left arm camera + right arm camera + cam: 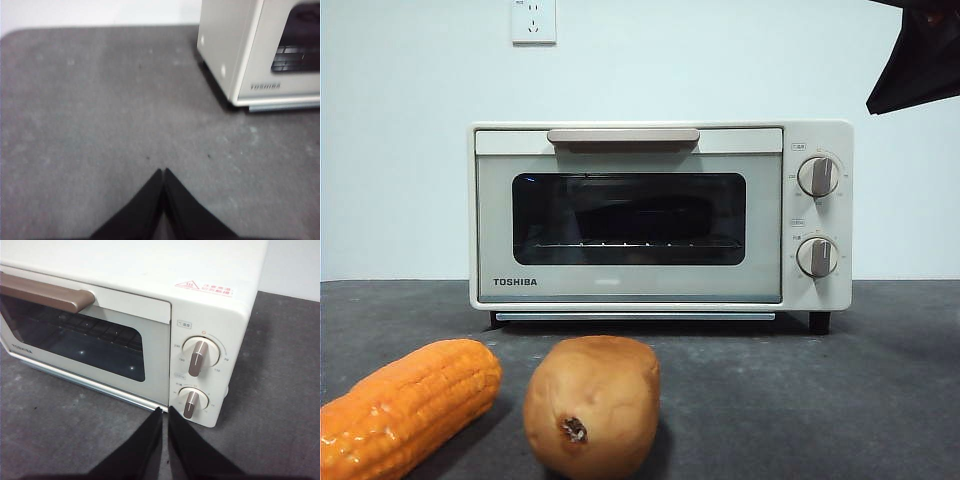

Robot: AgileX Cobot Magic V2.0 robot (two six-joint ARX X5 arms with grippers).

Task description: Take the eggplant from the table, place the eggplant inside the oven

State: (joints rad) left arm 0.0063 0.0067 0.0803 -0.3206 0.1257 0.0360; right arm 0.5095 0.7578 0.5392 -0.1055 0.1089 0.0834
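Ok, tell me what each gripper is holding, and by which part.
Nothing is held. The left gripper is shut, empty, over bare table. The right gripper is shut, empty, near the oven knobs.

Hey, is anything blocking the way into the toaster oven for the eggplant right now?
Yes: the cream-white Toshiba toaster oven has its dark glass door shut, closing off the wire rack. No eggplant shows on the dark grey table; a dark shape behind the glass may be it, but I cannot tell.

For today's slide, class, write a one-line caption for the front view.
Closed cream-white Toshiba toaster oven on dark grey table, orange corn cob and tan-brown pear in front.
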